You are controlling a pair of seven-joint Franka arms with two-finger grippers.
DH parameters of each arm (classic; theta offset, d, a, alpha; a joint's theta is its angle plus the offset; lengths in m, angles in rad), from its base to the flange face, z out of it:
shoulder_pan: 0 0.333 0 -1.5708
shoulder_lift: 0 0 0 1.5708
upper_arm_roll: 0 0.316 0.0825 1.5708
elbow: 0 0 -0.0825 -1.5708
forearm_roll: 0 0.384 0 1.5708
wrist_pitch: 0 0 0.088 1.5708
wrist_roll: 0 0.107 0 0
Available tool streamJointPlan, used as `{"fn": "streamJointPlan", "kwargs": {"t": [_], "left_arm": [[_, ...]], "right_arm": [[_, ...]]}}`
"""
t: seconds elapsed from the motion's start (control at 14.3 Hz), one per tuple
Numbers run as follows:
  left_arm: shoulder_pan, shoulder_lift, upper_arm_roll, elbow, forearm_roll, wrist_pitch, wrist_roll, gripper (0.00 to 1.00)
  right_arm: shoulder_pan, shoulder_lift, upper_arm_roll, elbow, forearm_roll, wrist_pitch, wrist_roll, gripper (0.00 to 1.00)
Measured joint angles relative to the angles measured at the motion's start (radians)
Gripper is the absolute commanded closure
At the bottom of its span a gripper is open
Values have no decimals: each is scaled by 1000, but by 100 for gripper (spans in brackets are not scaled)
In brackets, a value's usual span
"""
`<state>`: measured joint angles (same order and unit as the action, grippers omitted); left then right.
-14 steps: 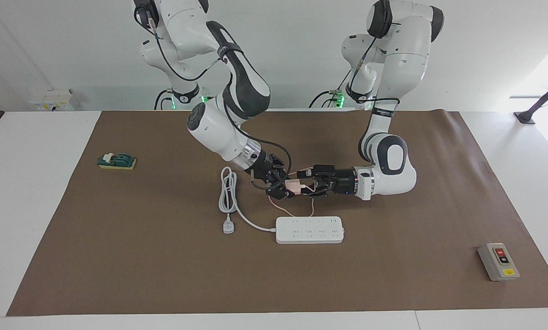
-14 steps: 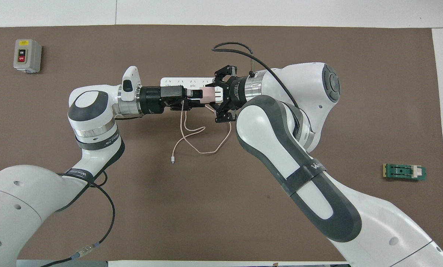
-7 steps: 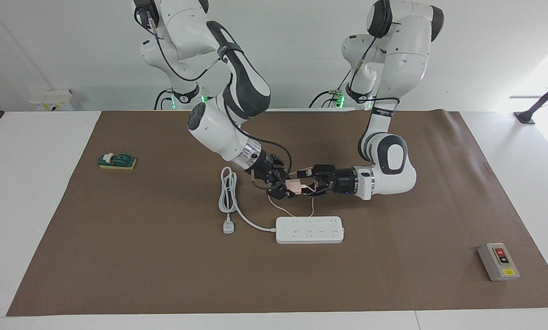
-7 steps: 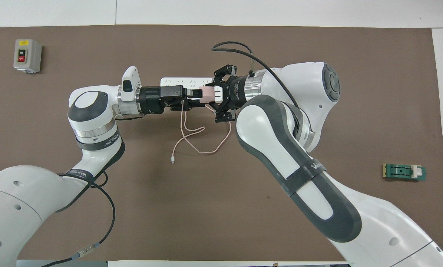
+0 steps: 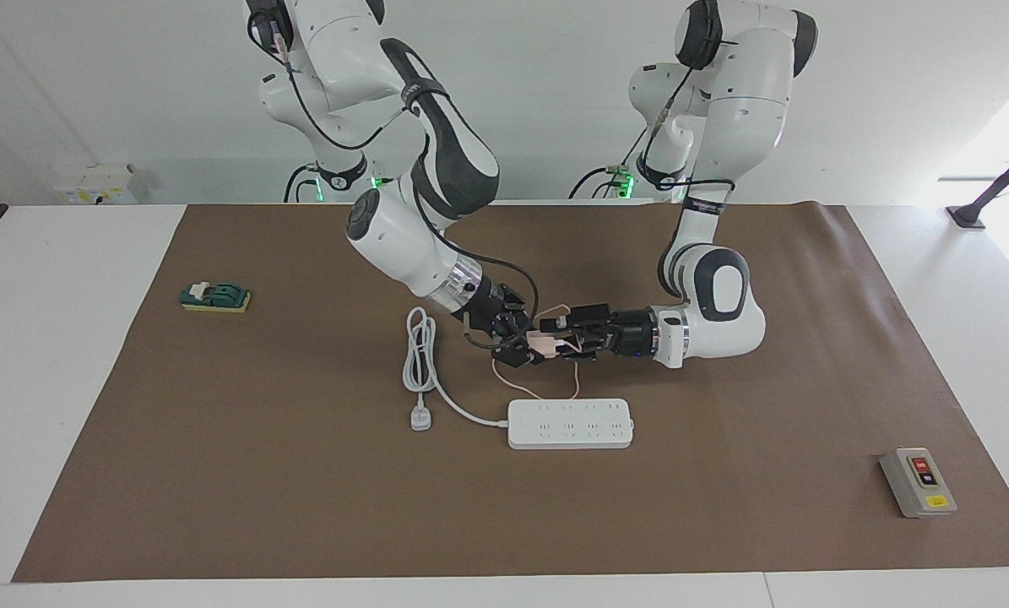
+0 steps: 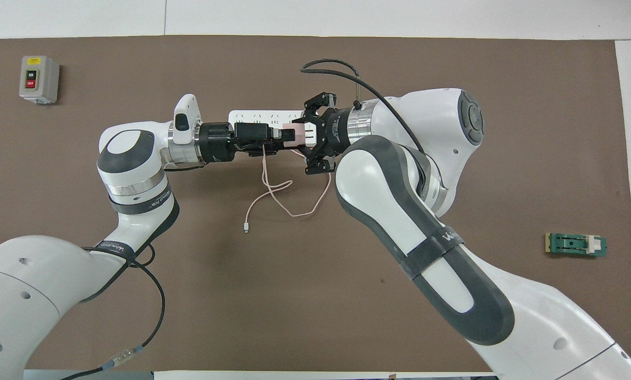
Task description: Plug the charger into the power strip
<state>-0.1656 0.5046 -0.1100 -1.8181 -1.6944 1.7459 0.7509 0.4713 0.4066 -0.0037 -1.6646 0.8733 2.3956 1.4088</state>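
Meeting above the brown mat, your two arms share the charger (image 5: 543, 342): the right tool (image 5: 528, 346) is clamped on the pink cube, while the left tool (image 5: 565, 340) has its fingers at the cube's other end, though you cannot tell whether they grip it. Its thin pink cable (image 6: 273, 192) trails down in loops onto the mat. The power strip (image 5: 570, 423) lies flat on the table, farther from the robots than the raised charger.

A brown mat (image 5: 301, 507) covers the white table (image 5: 48, 380). The charger (image 5: 543, 342) is pale pink, the power strip (image 5: 570, 424) white; lower right of the facing view, a grey box (image 5: 918, 482) — red and black buttons, yellow label.
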Motion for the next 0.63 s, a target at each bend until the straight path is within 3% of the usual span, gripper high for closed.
{"fn": "streamJointPlan", "kwargs": {"t": [0.28, 0.35, 0.42, 0.63], "left_arm": [[0, 0, 3, -3, 0, 1, 18, 100], [0, 0, 3, -3, 0, 1, 20, 100], [0, 0, 3, -3, 0, 1, 23, 100], [1, -1, 4, -3, 0, 1, 35, 100]], "right_arm": [[-1, 0, 0, 7, 1, -4, 8, 100], [-1, 0, 0, 7, 1, -4, 8, 77], [-1, 0, 0, 7, 1, -4, 8, 2], [-2, 1, -1, 7, 1, -5, 24, 0]]}}
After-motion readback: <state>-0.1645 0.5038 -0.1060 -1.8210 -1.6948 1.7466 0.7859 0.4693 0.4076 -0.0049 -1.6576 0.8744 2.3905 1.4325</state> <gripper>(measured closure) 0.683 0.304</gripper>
